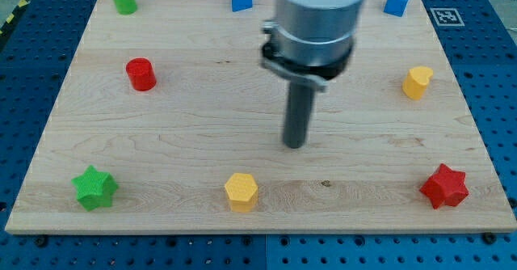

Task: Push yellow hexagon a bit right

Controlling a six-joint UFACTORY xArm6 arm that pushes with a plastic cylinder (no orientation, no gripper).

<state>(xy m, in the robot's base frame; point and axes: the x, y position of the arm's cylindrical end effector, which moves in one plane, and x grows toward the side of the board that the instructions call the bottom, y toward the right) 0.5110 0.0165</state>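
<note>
Yellow hexagon (241, 191) is seen near the wooden surface's (202, 124) bottom edge, centre-left, untouched, with the rod's tip (295, 145) above and to its right, apart, nothing held by the tool.

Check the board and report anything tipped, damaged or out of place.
Nothing stands out. All eight blocks sit flat near the edges of the wooden board, none damaged. My tip hovers mid-board, above and right of the yellow hexagon, touching nothing.
</note>
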